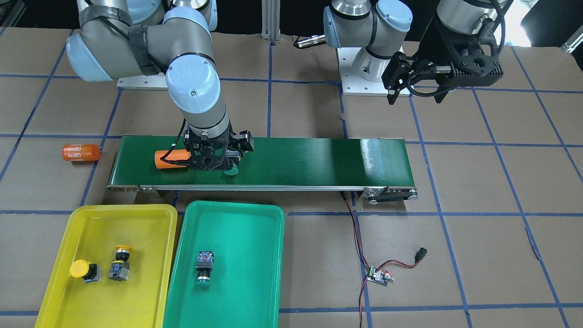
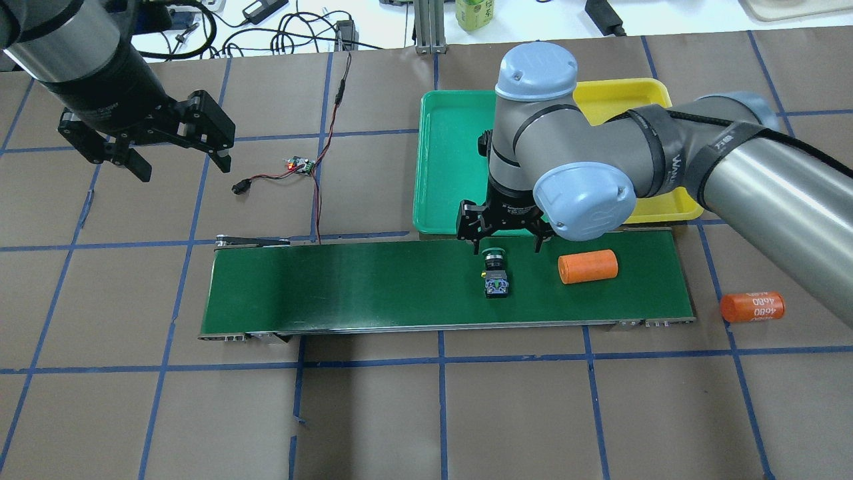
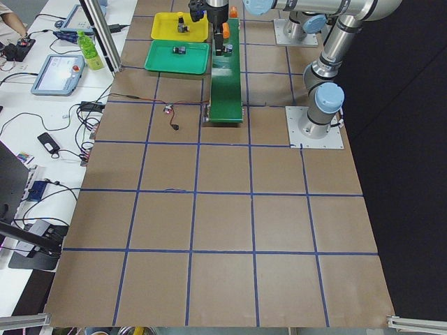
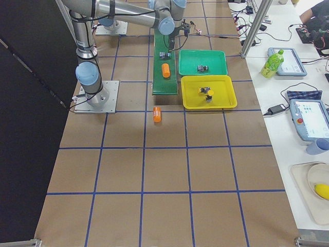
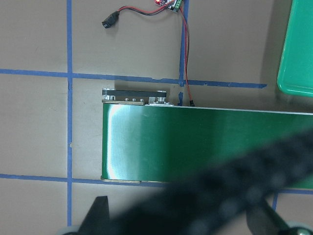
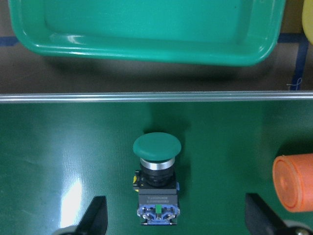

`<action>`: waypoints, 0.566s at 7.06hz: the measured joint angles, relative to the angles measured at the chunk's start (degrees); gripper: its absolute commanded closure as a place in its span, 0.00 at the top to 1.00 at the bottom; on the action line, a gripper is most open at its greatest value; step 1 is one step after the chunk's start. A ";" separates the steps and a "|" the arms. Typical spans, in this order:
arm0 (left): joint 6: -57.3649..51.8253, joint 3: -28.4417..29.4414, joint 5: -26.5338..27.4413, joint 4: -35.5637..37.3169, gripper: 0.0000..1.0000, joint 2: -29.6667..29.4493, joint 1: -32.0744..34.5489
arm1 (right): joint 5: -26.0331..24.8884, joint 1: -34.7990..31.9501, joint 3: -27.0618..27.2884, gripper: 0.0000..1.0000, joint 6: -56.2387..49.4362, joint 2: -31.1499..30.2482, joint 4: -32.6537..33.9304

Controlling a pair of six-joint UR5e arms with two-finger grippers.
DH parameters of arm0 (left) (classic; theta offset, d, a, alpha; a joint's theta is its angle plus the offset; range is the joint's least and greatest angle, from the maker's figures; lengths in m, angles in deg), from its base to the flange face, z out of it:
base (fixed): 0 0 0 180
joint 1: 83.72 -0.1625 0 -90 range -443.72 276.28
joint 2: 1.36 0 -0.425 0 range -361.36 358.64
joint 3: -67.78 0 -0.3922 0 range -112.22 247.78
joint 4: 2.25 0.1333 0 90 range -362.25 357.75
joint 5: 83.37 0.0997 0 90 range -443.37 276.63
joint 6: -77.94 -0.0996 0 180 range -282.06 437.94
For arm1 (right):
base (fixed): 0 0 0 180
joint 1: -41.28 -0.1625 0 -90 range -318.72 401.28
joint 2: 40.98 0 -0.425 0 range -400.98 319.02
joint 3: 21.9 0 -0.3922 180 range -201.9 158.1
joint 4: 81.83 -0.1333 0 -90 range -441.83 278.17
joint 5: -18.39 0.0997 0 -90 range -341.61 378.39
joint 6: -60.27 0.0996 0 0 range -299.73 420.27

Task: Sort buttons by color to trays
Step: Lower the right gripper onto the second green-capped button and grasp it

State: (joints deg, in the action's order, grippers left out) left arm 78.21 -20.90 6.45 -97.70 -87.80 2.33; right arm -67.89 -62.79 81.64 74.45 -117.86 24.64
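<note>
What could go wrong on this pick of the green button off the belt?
1. The right tool is open over the green button, which lies on its side. Closing on the rounded cap rather than the block body could let it slip or roll.
2. The orange cylinder lies close by on the belt, so one finger might clip it on descent.
3. The green tray already holds a second button, and a drop could land on it.

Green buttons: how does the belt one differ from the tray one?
The belt button lies unsorted on the conveyor belt; the tray button already lies in the green tray. The right gripper, jaws open, hangs over the belt button; none is near the tray button. Both lie sideways, green caps away from the robot.
</note>
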 measured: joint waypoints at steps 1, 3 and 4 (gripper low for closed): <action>-0.01 0.03 0.00 0.00 1.00 -0.02 0.00 | 0.11 -0.05 2.28 1.00 0.86 0.33 1.86; -0.01 0.04 0.00 -0.04 1.00 -0.05 0.01 | -0.25 0.08 5.25 0.01 1.50 1.09 4.33; -0.01 0.10 0.00 -0.02 1.00 -0.05 0.03 | -0.41 0.32 5.61 0.00 1.64 1.05 4.90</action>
State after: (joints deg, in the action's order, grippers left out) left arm 78.21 -20.80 6.45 -97.72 -87.86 2.36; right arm -68.30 -62.48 87.24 76.09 -116.81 29.55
